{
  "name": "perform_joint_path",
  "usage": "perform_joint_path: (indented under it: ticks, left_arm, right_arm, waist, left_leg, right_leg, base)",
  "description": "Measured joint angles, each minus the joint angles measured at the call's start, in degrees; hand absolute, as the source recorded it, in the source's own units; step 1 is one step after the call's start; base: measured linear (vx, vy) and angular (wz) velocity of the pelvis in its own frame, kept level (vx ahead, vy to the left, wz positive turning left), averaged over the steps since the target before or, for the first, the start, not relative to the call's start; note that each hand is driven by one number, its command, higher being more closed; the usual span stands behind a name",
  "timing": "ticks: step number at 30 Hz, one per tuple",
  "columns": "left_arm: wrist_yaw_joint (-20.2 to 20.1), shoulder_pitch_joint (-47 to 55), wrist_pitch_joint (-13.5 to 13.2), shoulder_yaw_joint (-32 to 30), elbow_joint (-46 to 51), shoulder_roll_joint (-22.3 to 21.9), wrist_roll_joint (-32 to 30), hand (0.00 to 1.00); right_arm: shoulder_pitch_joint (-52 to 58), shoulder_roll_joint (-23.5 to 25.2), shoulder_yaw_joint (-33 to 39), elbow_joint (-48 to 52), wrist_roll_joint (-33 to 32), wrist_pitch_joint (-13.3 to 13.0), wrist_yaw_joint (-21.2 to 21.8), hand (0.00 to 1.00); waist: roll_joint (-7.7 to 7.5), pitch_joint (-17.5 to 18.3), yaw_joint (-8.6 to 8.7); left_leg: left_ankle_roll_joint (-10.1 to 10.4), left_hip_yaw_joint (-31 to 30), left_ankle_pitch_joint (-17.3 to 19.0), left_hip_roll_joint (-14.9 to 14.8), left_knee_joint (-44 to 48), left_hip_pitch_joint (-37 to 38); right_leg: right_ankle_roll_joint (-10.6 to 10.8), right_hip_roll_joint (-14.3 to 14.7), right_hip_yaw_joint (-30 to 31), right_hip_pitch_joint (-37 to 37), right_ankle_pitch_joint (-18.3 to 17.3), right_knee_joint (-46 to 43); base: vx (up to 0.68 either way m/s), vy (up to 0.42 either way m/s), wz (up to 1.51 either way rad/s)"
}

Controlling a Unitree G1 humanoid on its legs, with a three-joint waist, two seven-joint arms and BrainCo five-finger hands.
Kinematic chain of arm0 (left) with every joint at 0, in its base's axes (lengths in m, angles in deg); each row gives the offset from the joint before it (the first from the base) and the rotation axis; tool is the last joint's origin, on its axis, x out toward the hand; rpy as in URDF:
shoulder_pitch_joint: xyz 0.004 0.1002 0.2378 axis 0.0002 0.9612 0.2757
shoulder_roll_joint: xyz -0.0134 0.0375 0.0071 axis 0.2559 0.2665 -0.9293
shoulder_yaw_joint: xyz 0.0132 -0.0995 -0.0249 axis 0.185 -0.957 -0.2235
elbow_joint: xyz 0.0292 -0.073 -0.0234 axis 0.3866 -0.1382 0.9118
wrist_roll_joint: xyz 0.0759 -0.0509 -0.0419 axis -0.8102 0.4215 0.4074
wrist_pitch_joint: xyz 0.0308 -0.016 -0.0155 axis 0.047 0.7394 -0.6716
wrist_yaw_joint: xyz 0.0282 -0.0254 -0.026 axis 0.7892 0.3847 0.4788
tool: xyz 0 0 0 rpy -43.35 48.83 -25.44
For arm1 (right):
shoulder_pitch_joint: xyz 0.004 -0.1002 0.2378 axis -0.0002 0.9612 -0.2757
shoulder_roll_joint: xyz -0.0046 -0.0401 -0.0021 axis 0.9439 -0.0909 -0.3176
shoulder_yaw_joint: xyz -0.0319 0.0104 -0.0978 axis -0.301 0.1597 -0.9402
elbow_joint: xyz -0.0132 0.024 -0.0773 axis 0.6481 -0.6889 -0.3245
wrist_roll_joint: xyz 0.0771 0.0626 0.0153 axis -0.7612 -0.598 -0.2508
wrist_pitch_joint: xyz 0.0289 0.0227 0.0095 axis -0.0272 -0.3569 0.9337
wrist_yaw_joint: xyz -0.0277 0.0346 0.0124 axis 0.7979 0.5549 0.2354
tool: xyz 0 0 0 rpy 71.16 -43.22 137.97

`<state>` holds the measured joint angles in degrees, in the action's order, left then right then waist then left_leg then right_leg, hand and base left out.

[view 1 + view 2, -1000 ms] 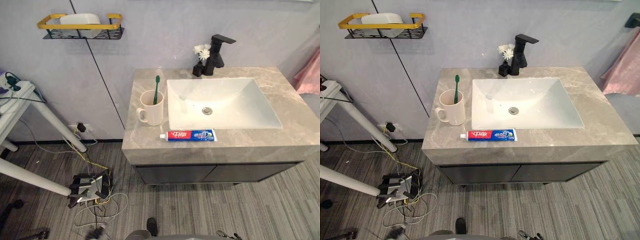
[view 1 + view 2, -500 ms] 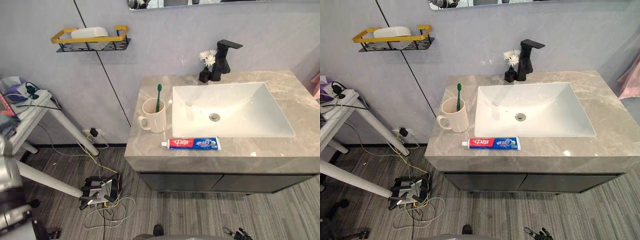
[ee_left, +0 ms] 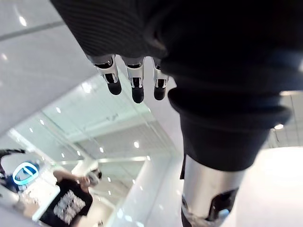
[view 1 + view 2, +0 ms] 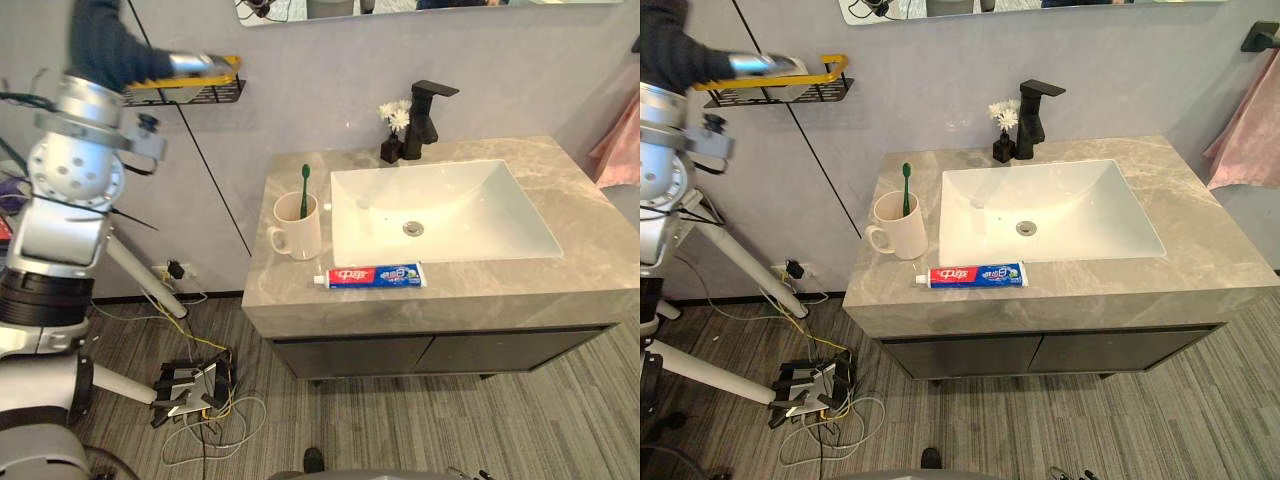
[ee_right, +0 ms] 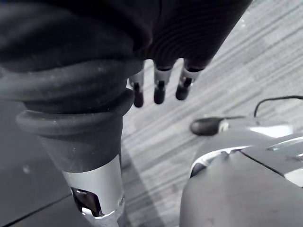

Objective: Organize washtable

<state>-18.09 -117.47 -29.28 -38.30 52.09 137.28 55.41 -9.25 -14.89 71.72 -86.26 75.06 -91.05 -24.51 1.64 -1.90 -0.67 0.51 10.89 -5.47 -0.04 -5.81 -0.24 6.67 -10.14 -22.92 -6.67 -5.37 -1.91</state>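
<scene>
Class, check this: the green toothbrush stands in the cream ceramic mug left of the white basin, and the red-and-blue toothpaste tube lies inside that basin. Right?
No. The red-and-blue toothpaste tube lies on the grey stone counter in front of the white basin, not inside it, as the left eye view shows. The green toothbrush part holds.

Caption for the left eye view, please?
Left hand raised well in front of the wall shelf; mug holding a toothbrush and toothpaste tube sit on the washtable by the sink.
</scene>
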Motion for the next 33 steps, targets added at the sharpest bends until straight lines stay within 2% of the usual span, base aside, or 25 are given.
perform_joint_path:
  ticks: [9,14,17,21,23,28,33]
  left_arm:
    - [-7.91,7.05,-0.55,6.43,11.77,0.18,1.31,0.0]
    - [-10.77,10.04,-0.57,7.71,12.4,1.66,5.9,0.0]
    - [-11.59,10.5,0.23,10.65,12.42,2.23,7.68,0.0]
    - [-12.41,12.52,1.47,13.57,11.76,2.19,8.0,0.0]
    - [-13.29,12.51,1.81,15.21,10.97,1.31,8.0,0.0]
    - [-13.43,12.49,3.83,18.85,5.95,-5.27,7.77,0.0]
    - [-14.62,11.82,5.28,21.94,3.05,-9.07,7.55,0.0]
  right_arm:
    - [-0.62,0.01,-1.04,-2.04,0.05,0.07,1.05,0.0]
    - [-0.76,-0.01,-1.43,-2.04,0.09,0.03,1.05,0.0]
    - [-0.76,-0.03,-1.58,-2.04,0.55,0.04,1.09,0.0]
    - [-0.72,-0.21,-2.87,-2.04,0.62,0.04,1.13,0.0]
    - [-0.79,-0.24,-3.58,-2.02,0.62,0.03,1.13,0.0]
    - [-0.83,-0.22,-3.58,-2.01,0.69,0.04,1.11,0.0]
    - [-0.43,-0.19,-3.5,-2.02,1.23,0.06,1.1,0.0]
  waist:
    - [0.46,0.82,0.01]
    - [0.19,0.97,0.06]
    - [-0.02,1.02,0.12]
    - [-0.47,1.08,1.25]
    - [-0.62,1.11,1.69]
    - [-0.72,1.15,2.78]
    - [-0.71,1.15,3.45]
  left_leg:
    - [0.31,-0.82,-0.55,-0.26,-0.06,-0.05]
    - [0.2,-1.02,-0.67,-0.32,-0.06,-0.12]
    - [0.1,-1.14,-0.75,-0.31,-0.07,-0.29]
    - [0.11,-1.16,-0.77,-0.34,-0.06,-0.42]
    - [0.12,-1.05,-0.77,-0.37,-0.06,-0.45]
    - [0.19,0.13,-0.87,-0.88,-0.06,-1.22]
    - [0.2,0.71,-0.87,-1.13,-0.06,-1.24]
  right_leg:
    - [-0.07,0.19,-0.59,-0.11,0.03,-0.01]
    - [-0.21,0.17,-0.6,-0.1,0.16,-0.01]
    - [-0.21,0.16,-0.66,0.0,0.22,0.02]
    - [-0.2,0.15,-0.67,0.08,0.25,0.06]
    - [-0.21,0.15,-0.59,0.16,0.28,0.07]
    - [-0.64,0.44,0.39,1.12,0.71,0.13]
    - [-0.83,0.81,1.16,1.85,0.85,0.12]
  base:
    - [-0.01,0.002,0.03]
    - [-0.01,0.002,0.01]
    - [0.0,0.0,0.0]
    - [0.0,0.0,0.0]
    - [0.01,0.002,-0.02]
    - [0.01,0.005,-0.09]
    - [-0.01,0.002,-0.09]
